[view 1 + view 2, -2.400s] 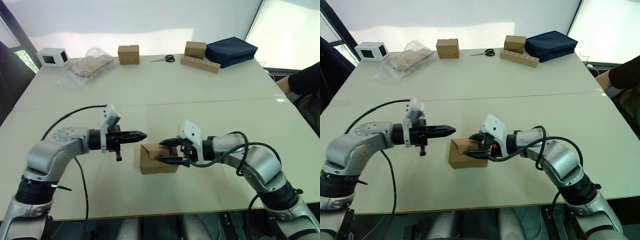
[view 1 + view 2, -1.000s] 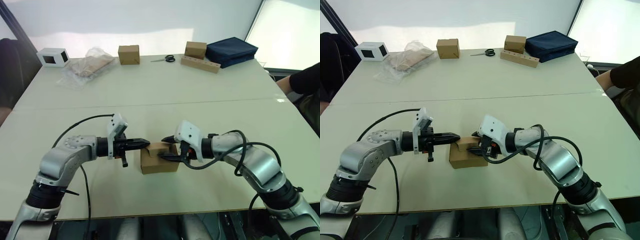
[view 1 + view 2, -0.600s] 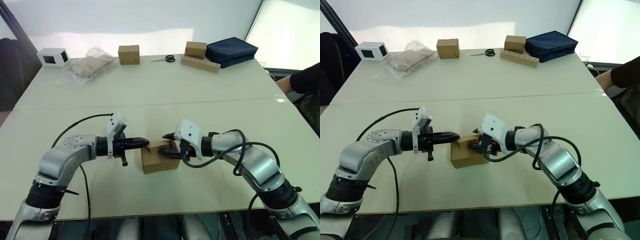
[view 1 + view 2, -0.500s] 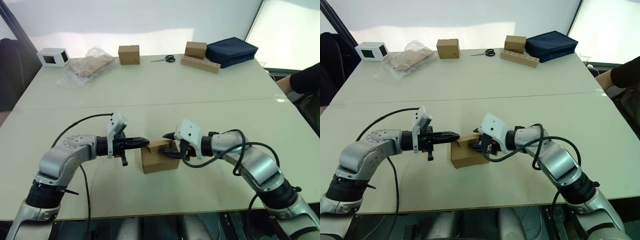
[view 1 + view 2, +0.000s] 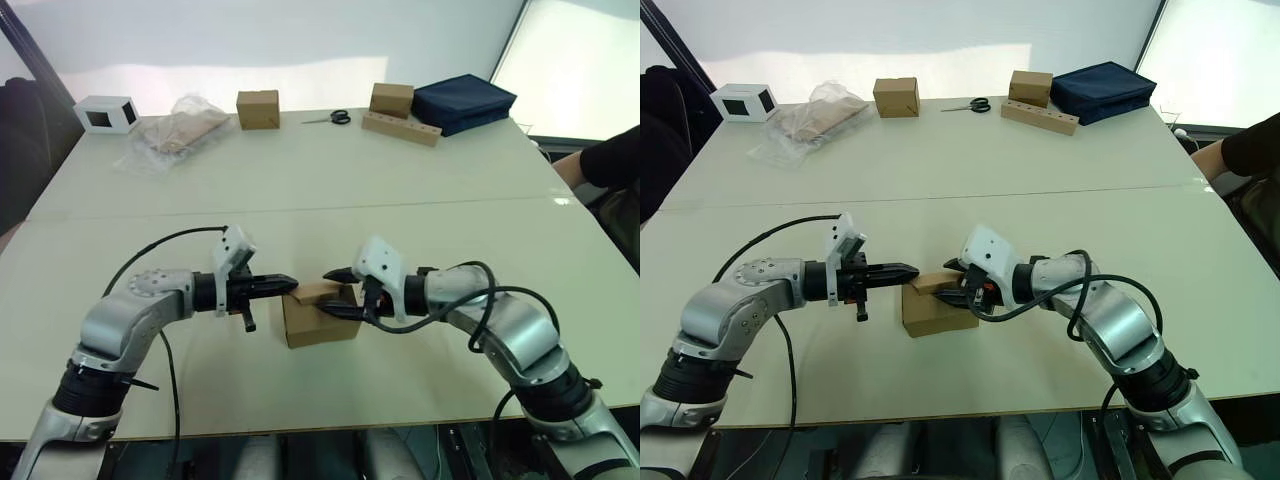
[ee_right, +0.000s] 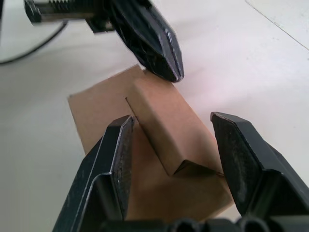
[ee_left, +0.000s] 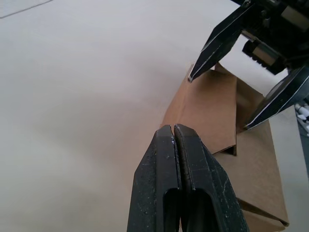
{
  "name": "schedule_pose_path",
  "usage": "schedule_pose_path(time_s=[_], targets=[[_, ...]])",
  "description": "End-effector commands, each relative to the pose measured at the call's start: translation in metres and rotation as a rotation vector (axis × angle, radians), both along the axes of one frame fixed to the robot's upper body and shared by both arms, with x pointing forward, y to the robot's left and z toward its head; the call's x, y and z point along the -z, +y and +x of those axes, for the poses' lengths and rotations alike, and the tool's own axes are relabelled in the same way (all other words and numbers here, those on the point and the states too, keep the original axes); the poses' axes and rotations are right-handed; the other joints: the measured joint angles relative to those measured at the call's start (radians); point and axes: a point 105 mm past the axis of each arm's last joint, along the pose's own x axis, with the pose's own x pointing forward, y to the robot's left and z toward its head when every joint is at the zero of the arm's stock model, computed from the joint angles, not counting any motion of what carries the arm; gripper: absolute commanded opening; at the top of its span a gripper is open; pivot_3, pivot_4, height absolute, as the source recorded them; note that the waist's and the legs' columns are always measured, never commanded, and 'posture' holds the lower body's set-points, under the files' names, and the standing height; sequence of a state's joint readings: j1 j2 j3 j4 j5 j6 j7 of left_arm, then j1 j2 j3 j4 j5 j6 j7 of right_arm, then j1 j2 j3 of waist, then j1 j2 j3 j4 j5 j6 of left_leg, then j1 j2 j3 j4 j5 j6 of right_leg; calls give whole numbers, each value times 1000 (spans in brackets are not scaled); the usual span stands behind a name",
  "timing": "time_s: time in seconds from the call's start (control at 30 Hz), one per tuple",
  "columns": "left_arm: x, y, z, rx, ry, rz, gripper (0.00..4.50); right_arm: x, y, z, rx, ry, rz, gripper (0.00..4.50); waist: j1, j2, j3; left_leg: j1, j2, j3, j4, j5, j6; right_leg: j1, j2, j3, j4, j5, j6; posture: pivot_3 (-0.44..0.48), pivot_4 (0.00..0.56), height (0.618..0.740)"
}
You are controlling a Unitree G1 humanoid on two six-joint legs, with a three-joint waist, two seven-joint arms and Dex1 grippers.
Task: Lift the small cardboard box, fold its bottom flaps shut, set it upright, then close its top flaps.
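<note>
- A wide pale desk [image 5: 420, 180] stands before a white wall, with a bright window at the far right corner.
- Along the far edge of the desk lie a white box with a dark window [image 5: 104, 113], a crumpled clear plastic bag [image 5: 175, 130], a closed brown carton [image 5: 257, 109], scissors [image 5: 328, 118], a long wooden block with holes [image 5: 400, 128] with another brown carton [image 5: 391, 99] just behind it, and a dark blue fabric case [image 5: 462, 101].
- A person's dark sleeve [image 5: 612, 158] shows at the right edge.
- The small cardboard box [image 5: 320, 316] sits on the near half of the desk, between the two arms, resting on the desk surface.
- Its top flaps [image 6: 166, 130] are not flat: one panel stands raised and creased along the upper face, and a notched edge is visible in the left wrist view.
- The left tool [image 5: 285, 284] has its two black fingers pressed together into a single point, and that point lies at the box's upper left edge, touching or just short of the raised flap.
- The right tool [image 5: 338, 292] is spread wide, its fingers [image 6: 114, 166] straddling the raised flap from the box's right side, one finger on each side of it, gripping nothing.
- The two tools are close together over the box top, tips nearly meeting.
</note>
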State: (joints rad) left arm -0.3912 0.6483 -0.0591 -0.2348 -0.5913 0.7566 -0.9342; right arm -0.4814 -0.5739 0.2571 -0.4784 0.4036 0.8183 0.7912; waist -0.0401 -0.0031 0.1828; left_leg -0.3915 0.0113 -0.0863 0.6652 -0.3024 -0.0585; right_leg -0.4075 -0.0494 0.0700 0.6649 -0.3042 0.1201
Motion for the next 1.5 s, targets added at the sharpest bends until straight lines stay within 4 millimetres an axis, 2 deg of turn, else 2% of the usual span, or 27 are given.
schedule_pose_path(time_s=[0.03, 0.33, 0.53, 0.87, 1.5], targets=[[4, 1, -1, 2, -6, 23, 0, -15, 3, -8, -36, -25, 52, 2619, 0, 0, 0, 0, 0, 0, 0, 0, 0, 0, 0, 0, 0, 0, 0, 0, 150, 740], [6, 2, -1, 4, -8, 28, 0, -9, 8, -19, -67, 39, 71, 2619, 0, 0, 0, 0, 0, 0, 0, 0, 0, 0, 0, 0, 0, 0, 0, 0, 150, 740], [4, 2, -1, 11, -16, 36, 0, 2, 13, -27, -92, 83, 25, 2619, -1, 0, 0, 0, 0, 0, 0, 0, 0, 0, 0, 0, 0, 0, 0, 0, 150, 740], [1, 0, -11, 74, -32, 76, 0, 15, 11, -23, -66, 95, -41, 2619, -1, 0, 0, 0, 0, 0, 0, 0, 0, 0, 0, 0, 0, 0, 0, 0, 150, 740], [3, -2, -9, 66, -48, 83, 0, 18, 9, -21, -43, 112, -29, 2619, 1, 0, 0, 0, 0, 0, 0, 0, 0, 0, 0, 0, 0, 0, 0, 0, 150, 740]])
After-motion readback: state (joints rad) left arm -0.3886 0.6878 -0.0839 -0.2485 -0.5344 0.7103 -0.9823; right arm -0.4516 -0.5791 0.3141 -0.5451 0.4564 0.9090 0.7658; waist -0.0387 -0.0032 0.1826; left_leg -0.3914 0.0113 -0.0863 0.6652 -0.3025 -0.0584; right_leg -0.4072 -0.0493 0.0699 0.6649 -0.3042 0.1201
